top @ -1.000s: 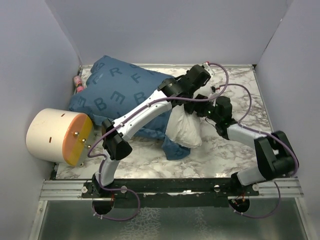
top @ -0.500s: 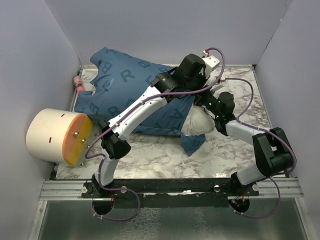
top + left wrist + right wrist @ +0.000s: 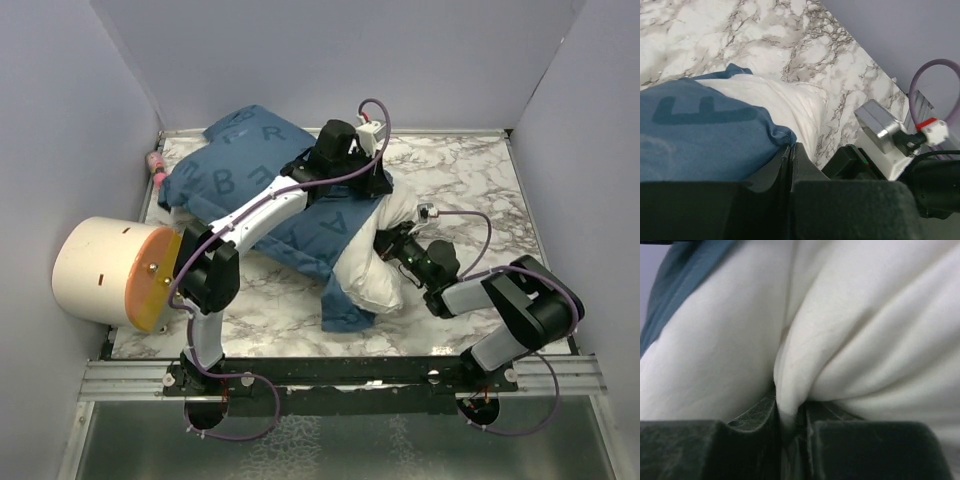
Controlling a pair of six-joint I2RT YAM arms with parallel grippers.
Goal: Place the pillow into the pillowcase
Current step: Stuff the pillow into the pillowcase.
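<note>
Outstretched left gripper [image 3: 790,150] pinches pillowcase [image 3: 705,145]; low right gripper [image 3: 788,415] pinches pillow [image 3: 875,315]

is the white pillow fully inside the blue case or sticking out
Partly in: one end of the plump white fabric pillow bulges out of the blue letter-printed fabric pillowcase, pinched by the right gripper.

Shows 2 dark fingers [image 3: 705,445] of the right gripper [image 3: 787,412] at the bottom edge, pressed together on a narrow fold of plump white fabric pillow [image 3: 865,315]. Bulges in soft lobes on both sides of the pinch, filling most of the view. Meets a strip of blue fabric pillowcase [image 3: 685,275] along the upper left.
</note>
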